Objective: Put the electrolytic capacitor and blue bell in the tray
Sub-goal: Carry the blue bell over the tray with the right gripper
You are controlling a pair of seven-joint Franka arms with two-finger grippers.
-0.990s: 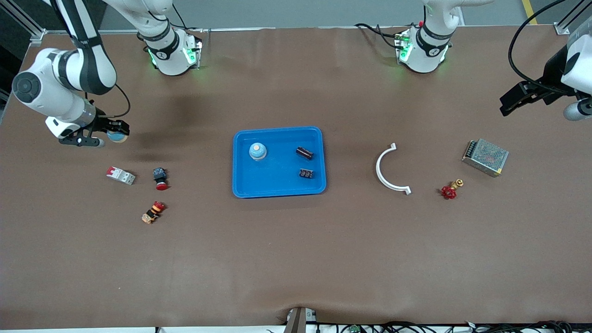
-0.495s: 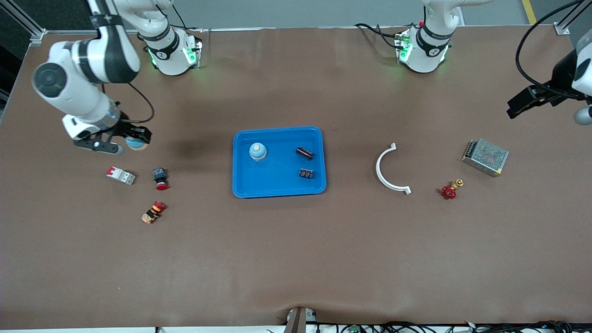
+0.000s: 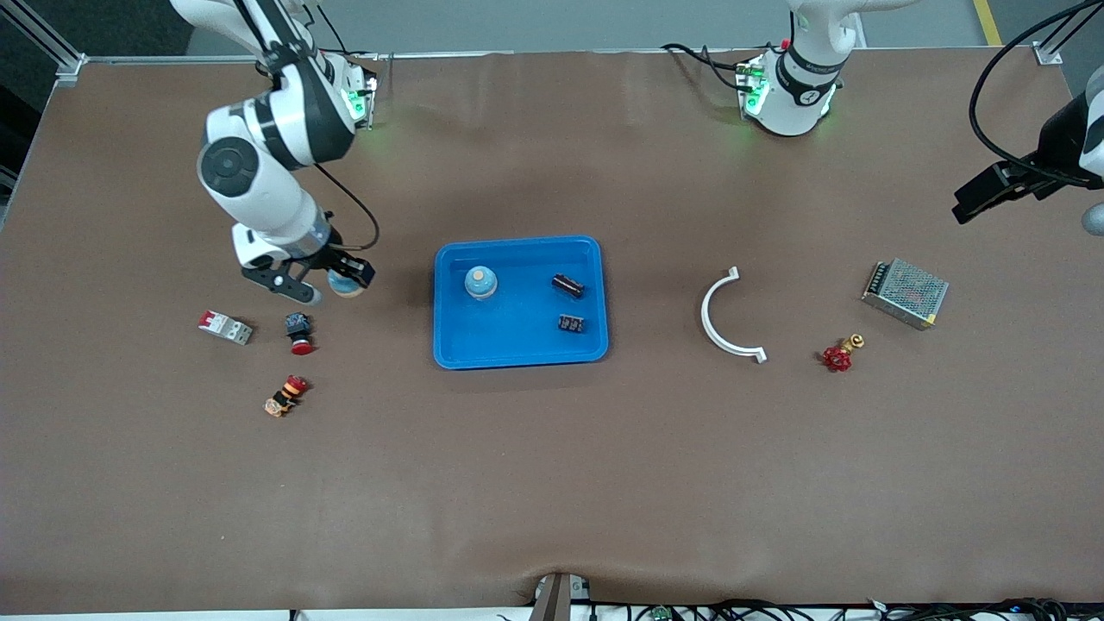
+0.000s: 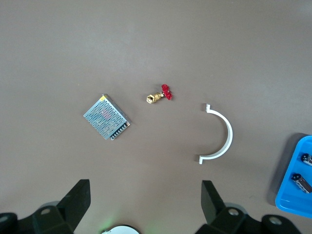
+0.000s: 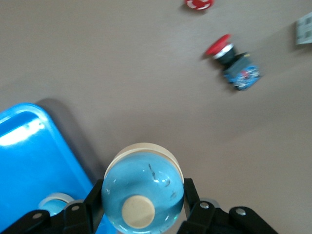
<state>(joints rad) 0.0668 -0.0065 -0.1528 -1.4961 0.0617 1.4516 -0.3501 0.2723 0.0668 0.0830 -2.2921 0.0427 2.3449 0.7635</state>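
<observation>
Front view shows one brown desk (image 3: 552, 483) carrying everything, with two arms based along its upper edge. One blue tray (image 3: 448, 345) sits mid-desk holding one bell (image 3: 480, 282) and two capacitors (image 3: 567, 285), (image 3: 570, 323). A second bell (image 3: 347, 284) is clamped in the right hand (image 3: 332, 280), up over bare desk just beside the tray's end toward the right arm. The left hand (image 4: 146, 207) hangs spread open and empty over the left arm's end of the desk. One mesh box (image 3: 905, 293), one white arc (image 3: 720, 315), one red valve (image 3: 838, 355), one breaker (image 3: 225, 327) and two red push buttons (image 3: 298, 332), (image 3: 286, 396) lie on the desk.
</observation>
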